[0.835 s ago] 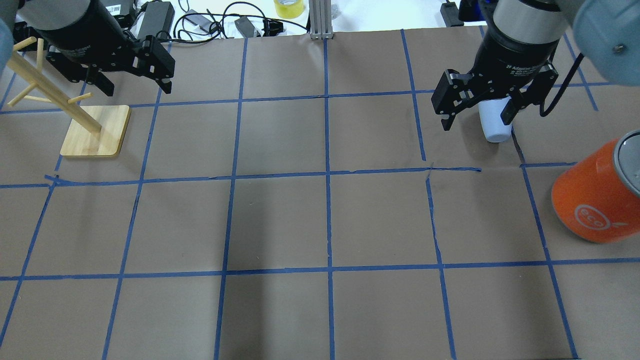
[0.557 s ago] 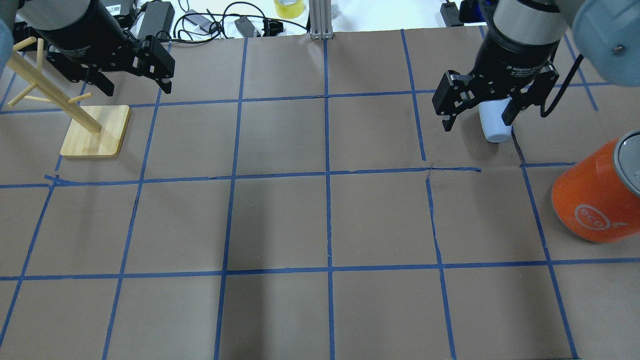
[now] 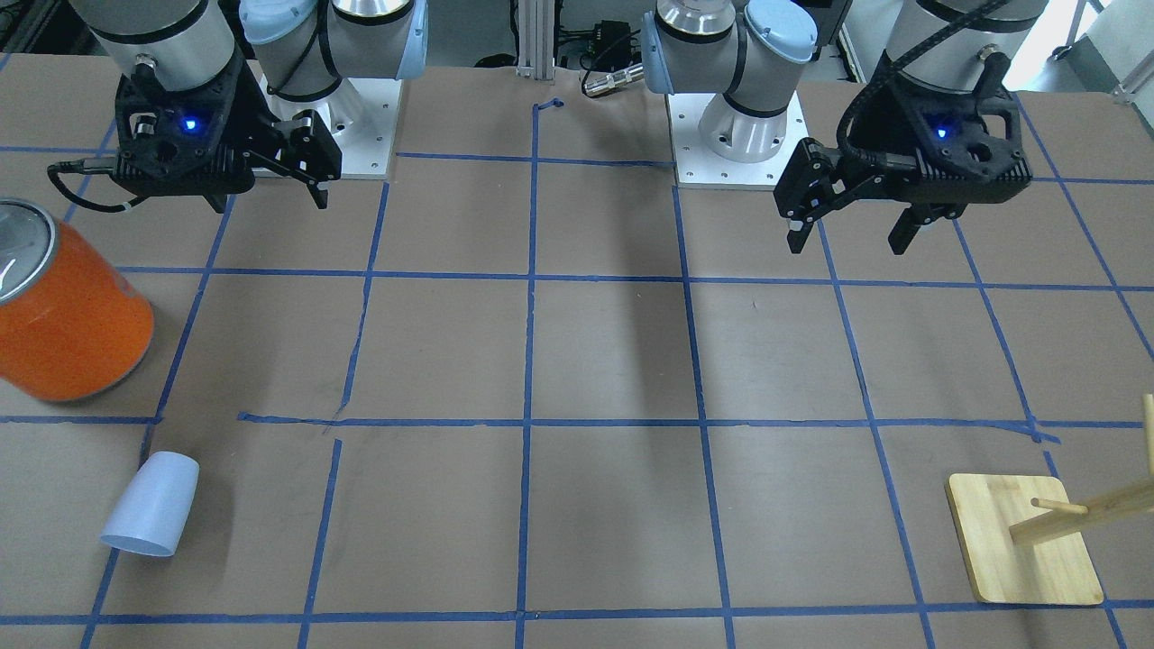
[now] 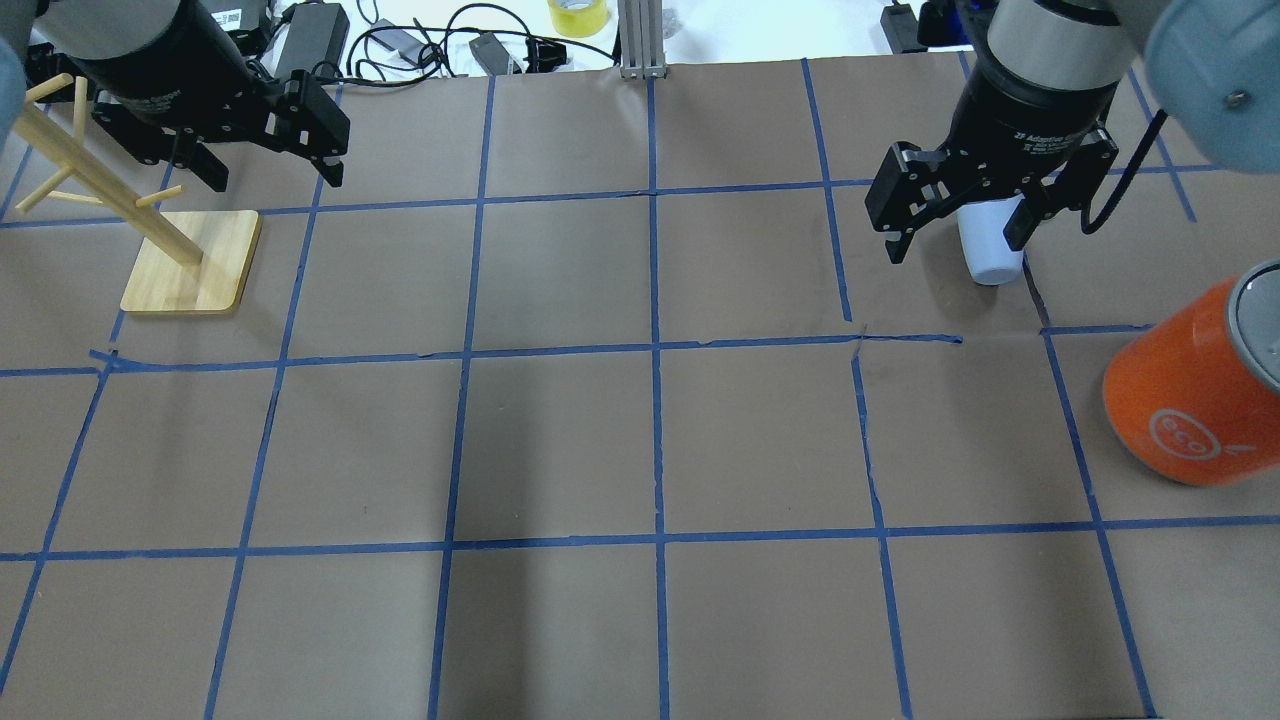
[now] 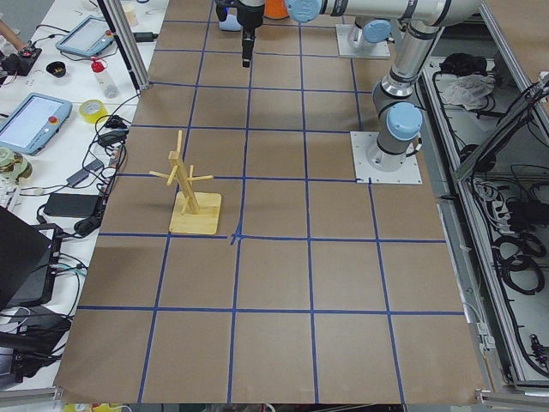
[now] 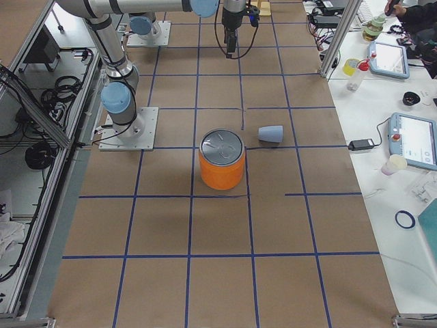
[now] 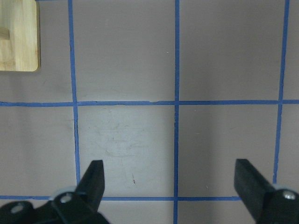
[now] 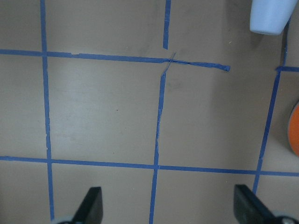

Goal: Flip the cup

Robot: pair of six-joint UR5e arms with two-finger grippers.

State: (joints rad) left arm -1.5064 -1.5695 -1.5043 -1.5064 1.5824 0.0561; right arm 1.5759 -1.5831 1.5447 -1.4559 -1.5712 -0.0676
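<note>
The pale blue cup [image 3: 149,505] lies on its side on the brown paper, with its wide rim pointing away from the robot. It also shows in the overhead view [image 4: 988,255], half hidden behind the right gripper, in the exterior right view [image 6: 271,133], and at the top right edge of the right wrist view [image 8: 271,16]. My right gripper [image 4: 955,242] [image 3: 269,198] [image 8: 170,205] is open and empty, held high above the table and short of the cup. My left gripper [image 4: 272,178] [image 3: 847,242] [image 7: 172,177] is open and empty, far from the cup.
A large orange can [image 4: 1190,390] [image 3: 68,315] with a silver top stands close to the cup, nearer the robot. A wooden mug tree [image 4: 190,262] [image 3: 1023,541] stands on the left side, below the left gripper. Cables and tape rolls lie beyond the far edge.
My right gripper has not moved in the overhead view. The cup, the can and the left arm have not moved.
</note>
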